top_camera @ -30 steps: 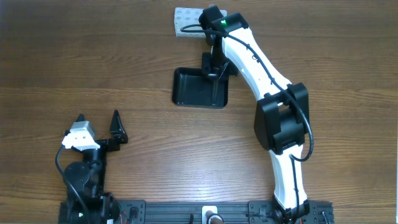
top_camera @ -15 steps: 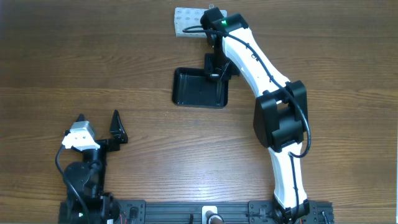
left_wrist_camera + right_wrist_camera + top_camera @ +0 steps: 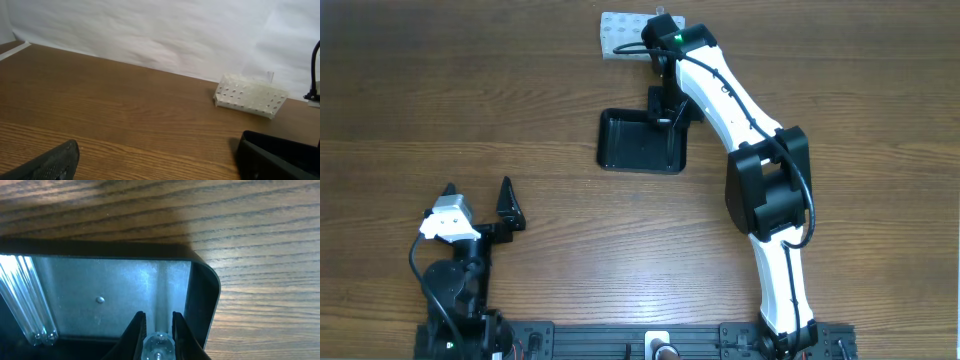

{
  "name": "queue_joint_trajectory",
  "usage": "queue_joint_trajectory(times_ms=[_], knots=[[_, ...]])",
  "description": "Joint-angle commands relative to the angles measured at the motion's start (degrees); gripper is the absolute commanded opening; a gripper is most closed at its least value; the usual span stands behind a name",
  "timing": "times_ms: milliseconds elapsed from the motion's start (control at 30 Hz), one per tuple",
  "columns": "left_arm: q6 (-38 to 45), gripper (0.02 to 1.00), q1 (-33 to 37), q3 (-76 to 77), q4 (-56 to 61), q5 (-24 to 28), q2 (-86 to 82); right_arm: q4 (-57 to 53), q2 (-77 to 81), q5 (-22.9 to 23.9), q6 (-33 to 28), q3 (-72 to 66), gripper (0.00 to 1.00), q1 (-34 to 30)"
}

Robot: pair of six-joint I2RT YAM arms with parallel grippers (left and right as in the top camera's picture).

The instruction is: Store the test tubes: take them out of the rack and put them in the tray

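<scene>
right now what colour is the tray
The tray is black; the top view shows it best.

Two clear test tubes (image 3: 27, 300) are lying together in the black tray (image 3: 632, 148). A third tube (image 3: 157, 345) is hanging over it in the right gripper (image 3: 157, 330). The white rack (image 3: 623, 36) is standing near the tray.

**Brown grained bench (image 3: 520, 100), black tray (image 3: 603, 140), white rack (image 3: 620, 33)**
The bench is streaked throughout with darker brown wood grain. The black tray's floor is sheened grey, and the white rack is dotted with rows of small holes. The test tubes (image 3: 25, 295) and the test tube (image 3: 159, 345) in the black right pincer (image 3: 158, 325) are seen as clear, colourless glass. The right arm (image 3: 720, 90) is coloured white with black joints and a green light (image 3: 677, 38); the left pincer (image 3: 477, 186) is black.
</scene>
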Motion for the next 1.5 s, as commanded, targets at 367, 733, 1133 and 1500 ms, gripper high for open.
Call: queue_joint_trajectory(times_ms=[367,733,1133,1500], knots=[[0.85,0.996,0.24,-0.26,-0.22,0.79,-0.35,1.92,5.2,2.73,-0.02,0.92,0.012,-0.44],[0.85,0.998,0.26,-0.24,-0.22,0.79,-0.35,4.44,6.69,5.14,0.0,0.92,0.051,-0.44],[0.85,0.998,0.26,-0.26,-0.22,0.79,-0.35,4.02,6.6,3.54,-0.02,1.44,0.275,-0.42],[0.85,0.998,0.26,-0.26,-0.22,0.79,-0.35,-7.82,6.6,0.74,0.02,17.35,0.283,-0.39]])
